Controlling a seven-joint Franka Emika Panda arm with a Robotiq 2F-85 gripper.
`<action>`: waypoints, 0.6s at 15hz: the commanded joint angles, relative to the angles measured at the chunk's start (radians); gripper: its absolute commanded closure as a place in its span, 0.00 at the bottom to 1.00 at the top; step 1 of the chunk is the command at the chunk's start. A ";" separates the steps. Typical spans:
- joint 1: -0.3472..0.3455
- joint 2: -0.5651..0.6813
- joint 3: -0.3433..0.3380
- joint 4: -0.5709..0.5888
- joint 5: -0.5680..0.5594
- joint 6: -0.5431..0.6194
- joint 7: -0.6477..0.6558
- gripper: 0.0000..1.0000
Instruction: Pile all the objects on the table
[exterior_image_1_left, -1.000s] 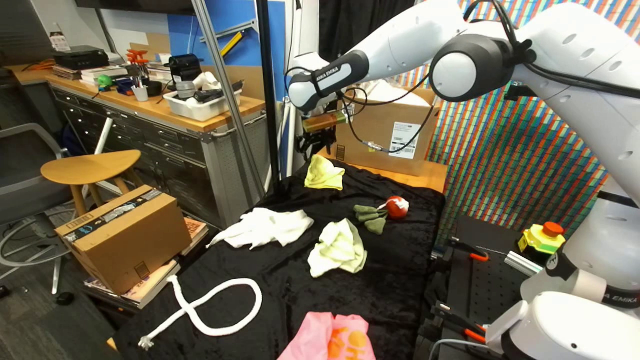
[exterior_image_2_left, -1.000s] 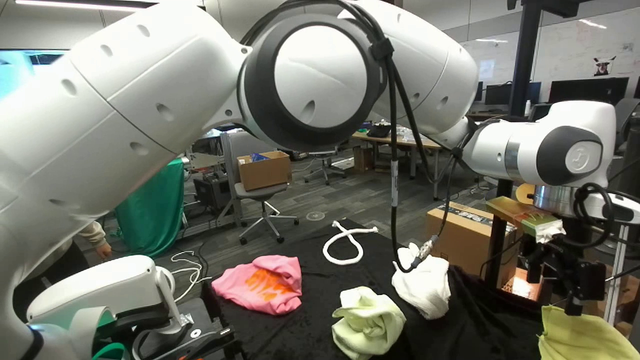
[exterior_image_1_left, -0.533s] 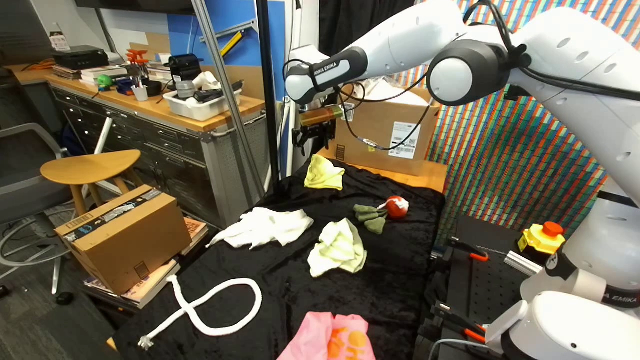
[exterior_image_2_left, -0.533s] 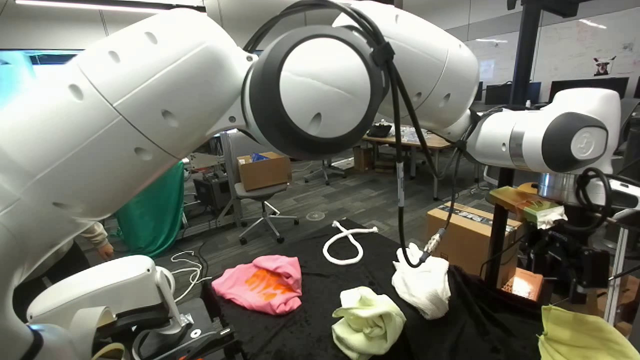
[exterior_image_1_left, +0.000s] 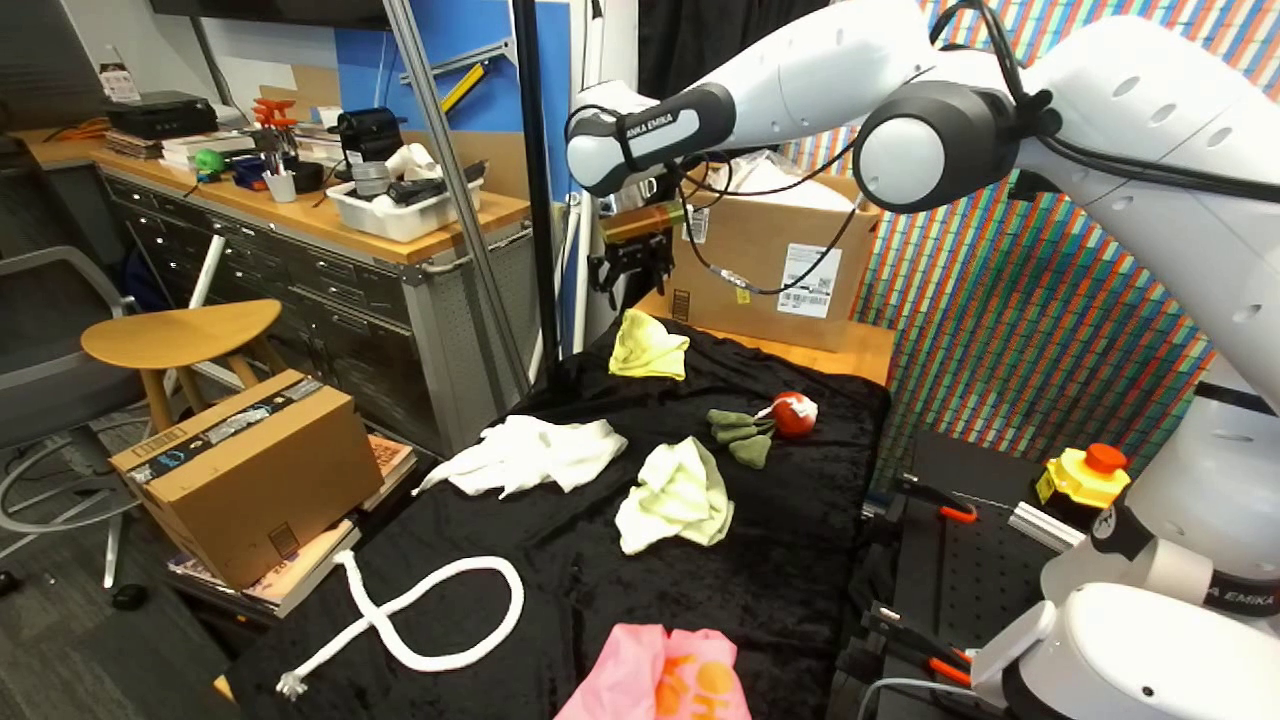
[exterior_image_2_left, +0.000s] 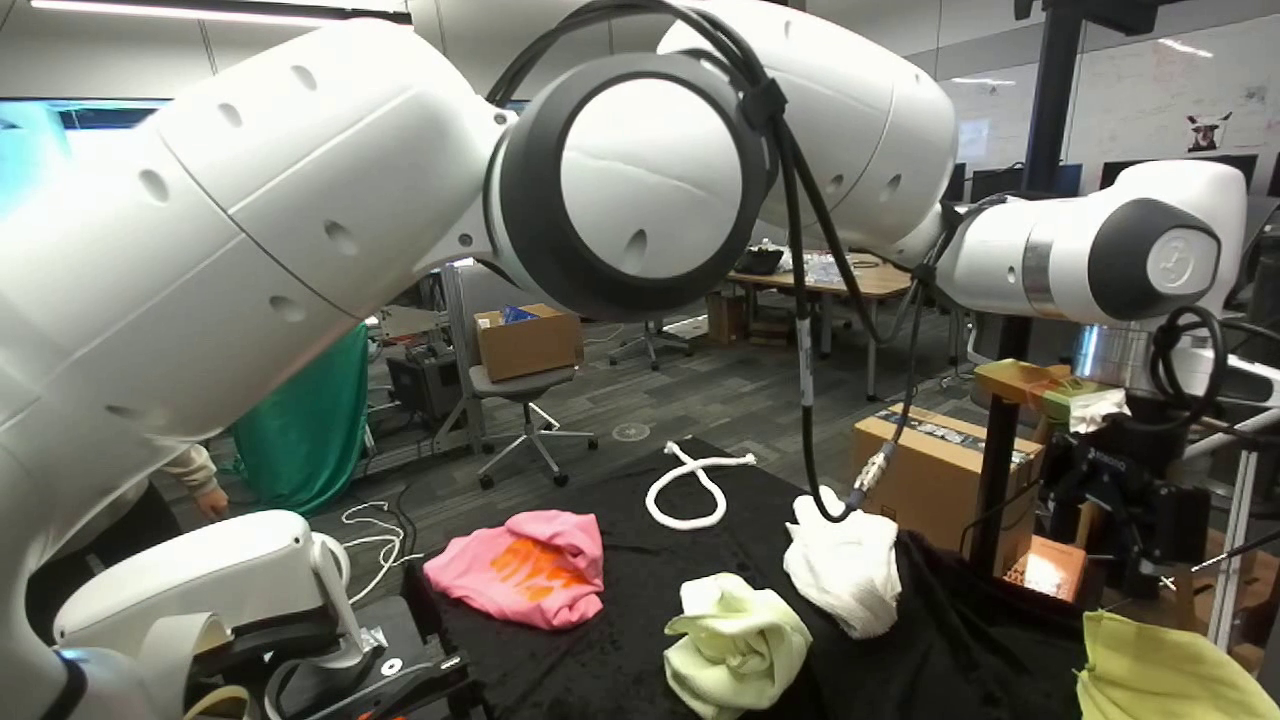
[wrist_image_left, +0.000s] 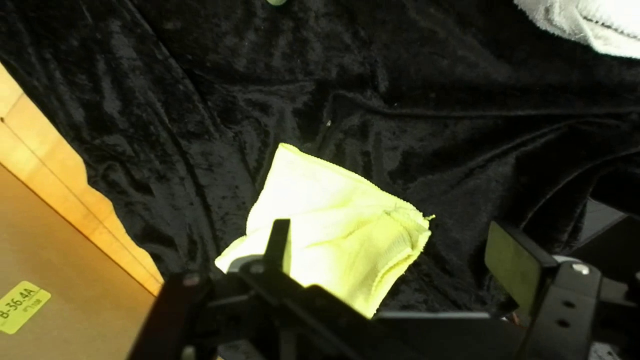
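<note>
Yellow cloth (wrist_image_left: 345, 220) is seen on the tabletop (exterior_image_1_left: 790, 560), below the tool (wrist_image_left: 397, 257) and clear of it; partly hidden by it in the wrist view. Jaws are set wide apart. Tabletop is covered in black fabric (wrist_image_left: 450, 65). White cloth (exterior_image_1_left: 535, 455), pale green cloth (exterior_image_1_left: 680, 500), pink cloth (exterior_image_2_left: 525, 570), red item (exterior_image_1_left: 795, 416) and white rope (exterior_image_1_left: 376, 616) are spread across it. Labelled cardboard box (exterior_image_1_left: 755, 245) is seen just beyond the fabric edge; wooden stool (exterior_image_1_left: 180, 332) is placed off to one side.
</note>
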 joint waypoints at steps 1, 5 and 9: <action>-0.011 0.033 0.007 0.081 0.024 -0.076 -0.003 0.00; -0.015 0.037 0.013 0.105 0.033 -0.142 0.003 0.00; -0.021 0.037 0.029 0.113 0.033 -0.136 -0.007 0.00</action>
